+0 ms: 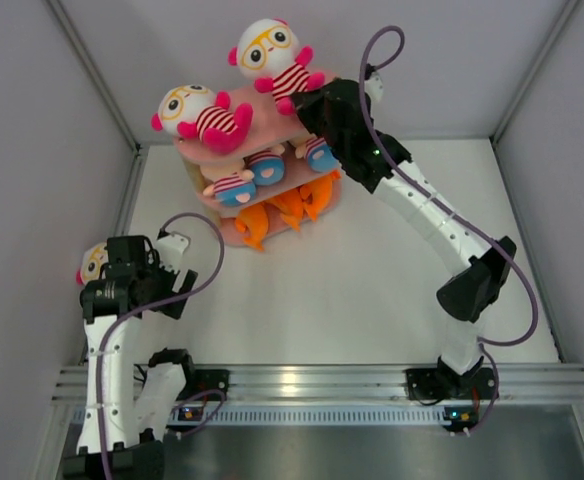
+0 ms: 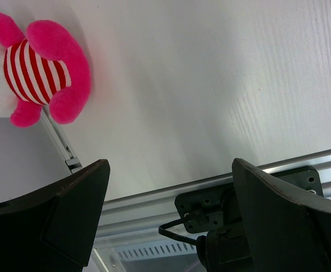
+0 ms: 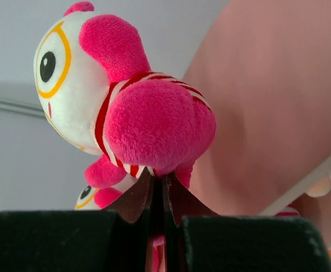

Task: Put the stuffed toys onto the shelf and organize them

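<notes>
The pink shelf [image 1: 272, 135] stands at the back of the table. A white-headed doll with yellow glasses [image 1: 200, 115] lies on its top board. Peach-headed dolls [image 1: 240, 186] fill the middle board and orange sharks [image 1: 254, 226] the bottom one. My right gripper [image 1: 304, 100] is shut on the underside of a second white-headed doll [image 3: 148, 122], holding it by the top board [image 3: 267, 113]; whether it rests there I cannot tell. My left gripper [image 2: 171, 164] is open and empty near the left wall. A third white-headed doll [image 2: 38, 71] lies beside it, mostly hidden under the arm in the top view.
Grey walls close in the table on the left, right and back. A metal rail [image 1: 312, 380] with the arm bases runs along the near edge. The doll by the left gripper lies against the left wall's frame strip [image 2: 60, 141].
</notes>
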`<action>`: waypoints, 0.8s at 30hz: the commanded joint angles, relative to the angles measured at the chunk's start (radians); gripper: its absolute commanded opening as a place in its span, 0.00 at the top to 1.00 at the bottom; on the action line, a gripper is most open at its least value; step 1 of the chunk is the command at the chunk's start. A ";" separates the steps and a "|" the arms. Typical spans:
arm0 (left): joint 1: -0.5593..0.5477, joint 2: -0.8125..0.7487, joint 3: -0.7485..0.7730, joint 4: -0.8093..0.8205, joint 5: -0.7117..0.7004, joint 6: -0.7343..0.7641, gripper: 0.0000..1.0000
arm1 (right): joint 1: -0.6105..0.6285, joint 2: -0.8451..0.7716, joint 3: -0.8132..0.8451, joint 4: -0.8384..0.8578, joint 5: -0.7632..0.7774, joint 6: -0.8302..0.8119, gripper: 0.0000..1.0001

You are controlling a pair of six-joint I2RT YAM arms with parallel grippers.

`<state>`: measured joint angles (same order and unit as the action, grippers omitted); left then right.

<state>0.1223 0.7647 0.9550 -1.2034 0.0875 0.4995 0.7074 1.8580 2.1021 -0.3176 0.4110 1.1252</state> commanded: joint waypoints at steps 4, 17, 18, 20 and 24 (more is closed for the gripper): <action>-0.035 -0.036 0.010 0.045 0.024 -0.022 0.05 | 0.070 -0.040 -0.013 0.023 0.124 0.085 0.99; -0.069 -0.097 -0.019 0.045 -0.017 -0.010 0.04 | 0.145 -0.034 -0.039 0.052 0.104 0.110 0.71; -0.072 -0.100 -0.019 0.044 -0.028 -0.006 0.04 | 0.152 -0.033 -0.037 0.073 0.104 0.093 0.72; -0.073 -0.107 -0.027 0.045 -0.035 0.000 0.04 | 0.167 -0.034 -0.028 0.078 0.117 0.084 0.72; -0.078 -0.110 -0.028 0.045 -0.043 0.002 0.04 | 0.176 -0.046 -0.051 0.087 0.126 0.096 0.71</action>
<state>0.0525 0.6636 0.9340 -1.2030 0.0597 0.4992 0.8593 1.8584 2.0541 -0.3180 0.5190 1.2148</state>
